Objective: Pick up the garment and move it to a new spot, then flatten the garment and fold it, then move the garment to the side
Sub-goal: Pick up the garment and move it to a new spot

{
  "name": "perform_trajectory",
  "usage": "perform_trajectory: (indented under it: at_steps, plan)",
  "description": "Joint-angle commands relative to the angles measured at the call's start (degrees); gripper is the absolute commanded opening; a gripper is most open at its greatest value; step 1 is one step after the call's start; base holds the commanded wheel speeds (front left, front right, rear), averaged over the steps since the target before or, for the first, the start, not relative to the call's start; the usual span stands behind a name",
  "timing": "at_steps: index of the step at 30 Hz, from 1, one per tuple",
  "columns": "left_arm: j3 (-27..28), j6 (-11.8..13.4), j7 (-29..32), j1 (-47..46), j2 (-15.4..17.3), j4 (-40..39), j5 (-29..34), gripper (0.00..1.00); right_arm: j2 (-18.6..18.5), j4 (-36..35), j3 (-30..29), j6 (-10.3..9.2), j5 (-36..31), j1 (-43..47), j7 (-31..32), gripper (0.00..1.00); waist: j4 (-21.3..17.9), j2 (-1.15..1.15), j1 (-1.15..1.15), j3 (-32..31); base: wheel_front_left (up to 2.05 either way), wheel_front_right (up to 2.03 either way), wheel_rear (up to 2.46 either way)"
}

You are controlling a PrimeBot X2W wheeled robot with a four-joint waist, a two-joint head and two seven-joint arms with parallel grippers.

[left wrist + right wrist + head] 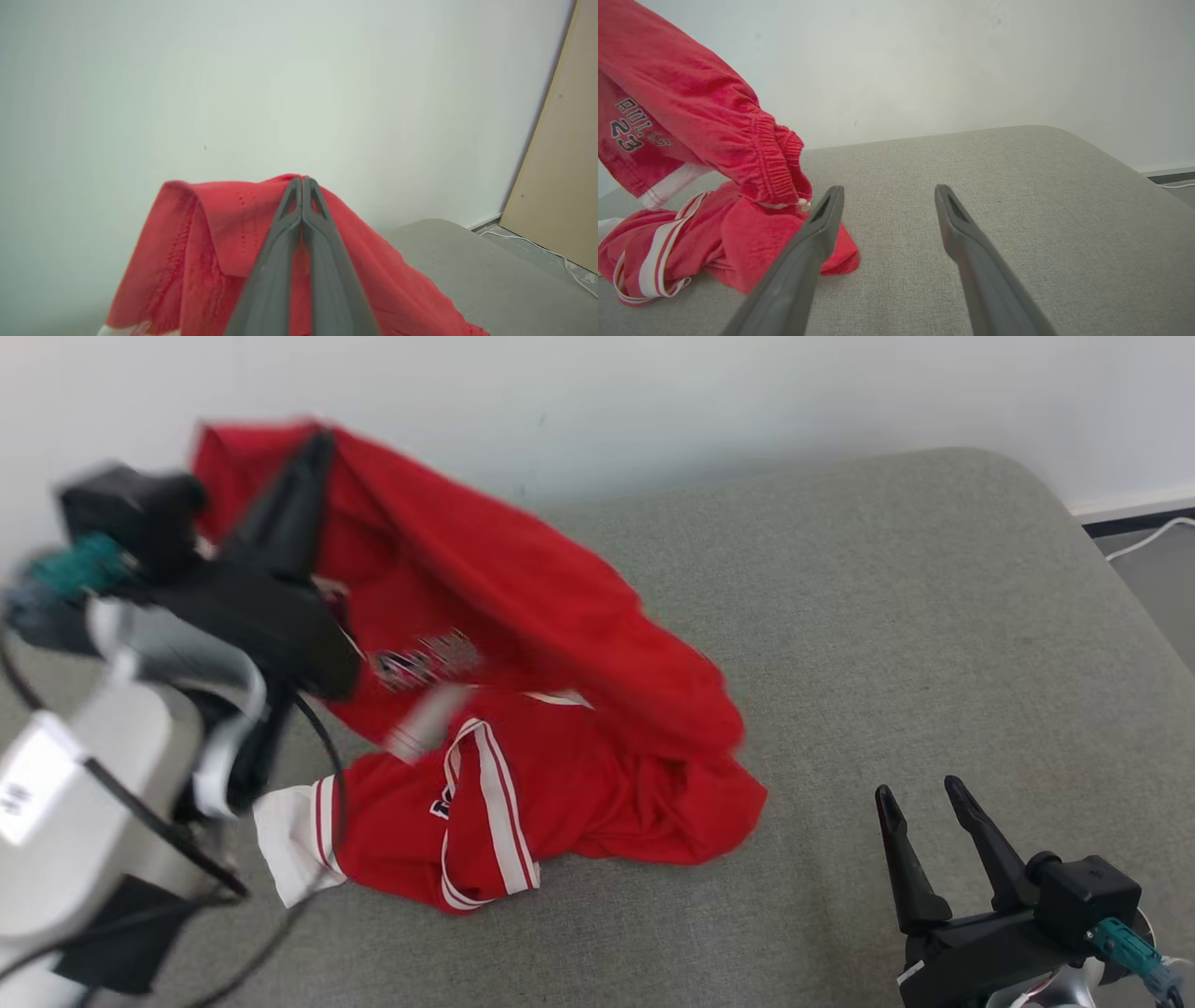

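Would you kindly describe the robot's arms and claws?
The left claw and right claw each have two tapering dark fingers on a black body with a teal connector. The pale grey left forearm carries a white label and black cables.

Soft, even light is spread over all three views, and only a faint shadow is cast beneath the red garment (597, 803). In the head view the lifted cloth and the left gripper (316, 443) are smeared by motion blur; the wrist views are rendered more sharply.
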Motion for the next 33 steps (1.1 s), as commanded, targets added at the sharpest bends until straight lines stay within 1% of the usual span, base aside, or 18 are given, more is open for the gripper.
perform_trajectory:
  at_steps: [1,6,10,11,16,19,24,28,31,33]
  plan:
    - [1.67,0.48,0.01,-3.03,2.17,-0.9,0.99,0.0,-0.1,-0.03,-0.01,-0.02,0.58,0.47,-0.13,1.0,0.58,-0.01,0.0,-0.52,0.0,0.0,0.0]
    - [5.6,0.63,2.63,-10.06,7.69,-0.74,2.35,0.0,-0.1,-0.04,-0.34,-0.02,0.83,0.78,-0.48,1.0,1.73,-0.01,0.0,-0.61,0.0,0.0,0.0]
    - [8.0,0.07,5.73,-14.65,12.17,2.58,2.41,0.0,-0.09,-0.02,-0.03,-0.02,1.46,0.78,-0.87,1.0,2.98,-0.01,0.0,0.26,0.0,0.0,0.0]
    - [8.0,0.07,5.73,-14.65,12.17,2.58,2.41,0.0,-0.09,-0.02,-0.03,-0.02,1.46,0.78,-0.87,1.0,2.98,-0.01,0.0,0.26,0.0,0.0,0.0]
    - [9.28,-1.04,8.08,-18.01,15.81,10.85,2.68,0.0,-0.1,0.18,0.59,-0.02,1.81,-0.56,-1.37,1.0,4.0,-0.01,0.0,2.25,0.0,0.0,0.0]
    - [10.25,-0.82,9.3,-17.47,17.82,16.99,1.61,0.0,-0.1,0.45,1.26,-0.02,1.82,-1.5,-1.61,1.0,3.74,-0.01,0.0,3.58,0.0,0.0,0.0]
    - [13.57,0.2,8.05,-12.17,20.27,26.31,-1.55,0.0,-0.09,0.6,1.64,-0.02,1.74,-2.45,-1.83,1.0,3.25,-0.01,0.0,5.71,0.0,0.0,0.0]
    - [17.23,0.68,4.56,-7.61,21.38,32.38,-4.75,0.0,-0.1,0.28,1.45,-0.02,1.34,-2.78,-1.64,1.0,3.15,-0.01,0.0,7.38,0.0,0.0,0.0]
    - [19.42,-0.21,1.43,-4.22,20.7,35.79,-7.23,0.0,-0.1,-0.09,1.04,-0.02,0.73,-3.09,-1.43,1.0,3.34,-0.01,0.0,8.52,0.0,0.0,0.0]
    - [20.88,-1.18,-0.79,-2.73,19.45,37.41,-9.31,0.0,-0.09,-0.29,0.88,-0.02,0.43,-3.55,-1.28,1.0,3.6,-0.01,0.0,9.1,0.0,0.0,0.0]
